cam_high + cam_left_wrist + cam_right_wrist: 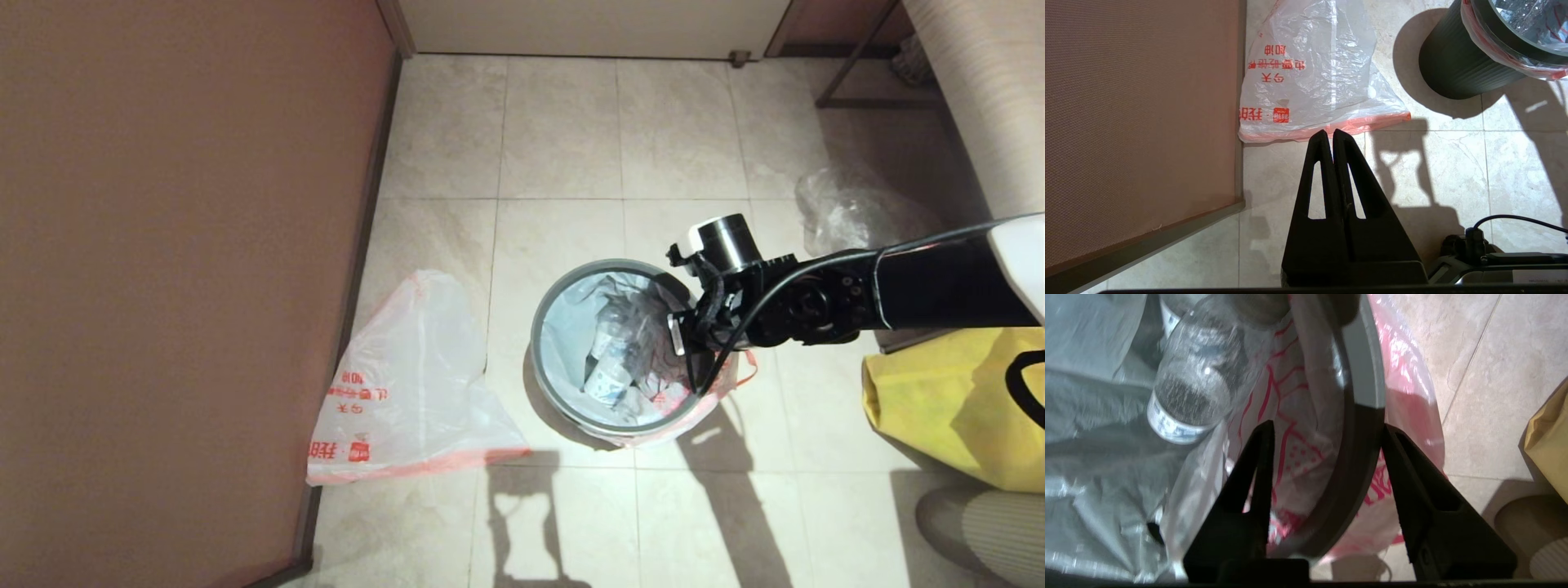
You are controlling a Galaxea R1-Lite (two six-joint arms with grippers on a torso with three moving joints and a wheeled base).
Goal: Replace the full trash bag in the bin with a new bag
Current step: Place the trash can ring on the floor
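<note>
1. I am holding the right gripper over the near-right edge of the bin. Its jaws are standing half wide, one finger inside the bin and one outside, and they are gripping nothing yet.
2. The grey ring rim and the folded-over film of the full trash bag are lying between the two fingers.
3. The full trash bag is sitting inside the bin, with its red-orange edge hanging over the outside wall.
4. I am judging the film as thin, soft and slippery. It is probably tearing easily if I am pulling on a single layer.
5. The load looks light, only plastic bottles, but bulky, so it may be catching under the ring.
6. I think the best hold is the bunched red edge or a handle beside the ring, not the smooth wall.
7. The new bag is lying flat on the floor, well apart from the bin on its left.
8. The left gripper is parked with its fingers pressed together, near the new bag's red band.
9. Count: one bin, one ring, one full bag, one new bag, at least two bottles visible.
</note>
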